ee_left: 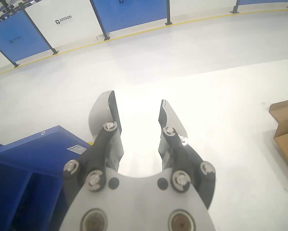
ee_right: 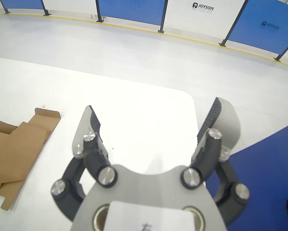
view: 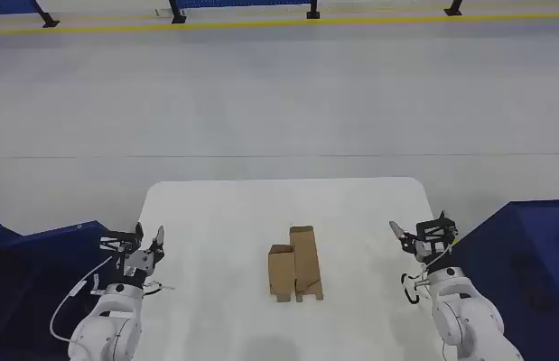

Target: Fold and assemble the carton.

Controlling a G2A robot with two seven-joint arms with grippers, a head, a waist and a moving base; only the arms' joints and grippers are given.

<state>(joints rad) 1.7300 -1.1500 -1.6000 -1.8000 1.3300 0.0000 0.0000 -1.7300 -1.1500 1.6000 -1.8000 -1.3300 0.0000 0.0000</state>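
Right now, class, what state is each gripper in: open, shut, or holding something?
Left gripper: open, holding nothing.
Right gripper: open, holding nothing.
The brown cardboard carton lies apart from both.

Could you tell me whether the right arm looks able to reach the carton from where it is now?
Probably yes. The right tool hangs open near the edge of the table, and nothing stands between it and the carton lying near the middle.
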